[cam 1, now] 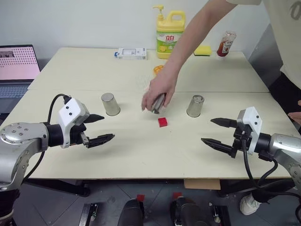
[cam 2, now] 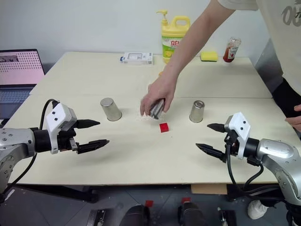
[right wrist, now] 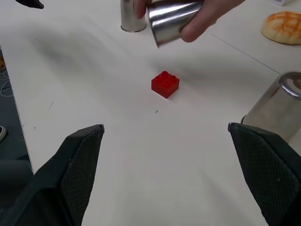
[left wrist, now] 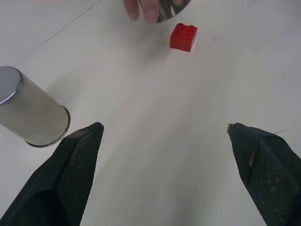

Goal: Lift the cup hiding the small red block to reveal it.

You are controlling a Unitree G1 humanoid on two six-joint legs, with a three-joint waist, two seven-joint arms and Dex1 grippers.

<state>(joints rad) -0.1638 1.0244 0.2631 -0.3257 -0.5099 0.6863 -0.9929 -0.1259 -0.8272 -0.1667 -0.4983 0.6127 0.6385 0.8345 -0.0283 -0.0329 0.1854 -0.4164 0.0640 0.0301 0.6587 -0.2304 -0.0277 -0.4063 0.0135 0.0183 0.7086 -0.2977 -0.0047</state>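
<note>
Person's hand (cam 1: 157, 92) covered most of tilted cup (cam 1: 158, 103) just behind small red block (cam 1: 162, 122); laptop (cam 1: 16, 68) cut off at edge, bottle labels unreadable.

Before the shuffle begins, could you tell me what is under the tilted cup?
The person's hand holds the tilted cup off the table; the red block lies uncovered beside it. Inside the other two cups is hidden.

A yellow dish-soap bottle (cam 1: 170, 34) is standing at the table's (cam 1: 84, 70) far edge, a yellow sponge (cam 1: 202, 50) and ketchup bottle (cam 1: 226, 44) sitting beside it, a white box (cam 1: 131, 53), possibly a device, lying left; a laptop (cam 1: 18, 66) is glowing.
</note>
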